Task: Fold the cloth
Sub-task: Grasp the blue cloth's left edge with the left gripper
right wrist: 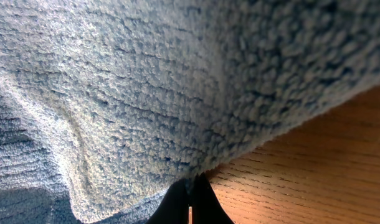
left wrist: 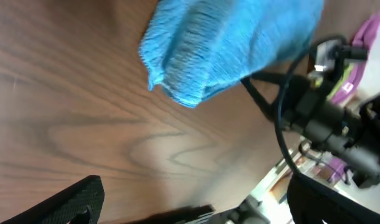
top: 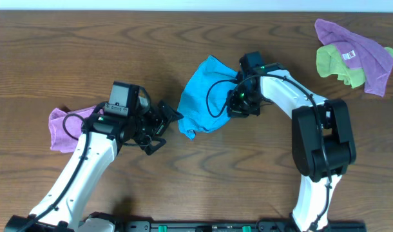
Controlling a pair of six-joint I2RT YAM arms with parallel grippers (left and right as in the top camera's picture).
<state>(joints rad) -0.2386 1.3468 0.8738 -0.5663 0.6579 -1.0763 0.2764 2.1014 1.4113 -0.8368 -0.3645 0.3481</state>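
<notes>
- Overhead: the cloth [top: 203,96] sits bunched at frame centre, with the left gripper [top: 164,129] just beside its lower-left corner, jaws spread wide, empty.
- The right wrist view shows the right gripper [right wrist: 190,199] pinched closed on the cloth's edge.

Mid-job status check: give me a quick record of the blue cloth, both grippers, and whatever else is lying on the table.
cloth: the cloth, bunched and rumpled, not laid flat
right gripper: right gripper, fingers shut on the cloth's edge
left gripper: left gripper, open, holding nothing, close beside the cloth
other items: pink cloth by the left arm; purple cloth and yellow-green cloth overlapping on the right arm's side
fold: not yet done
</notes>
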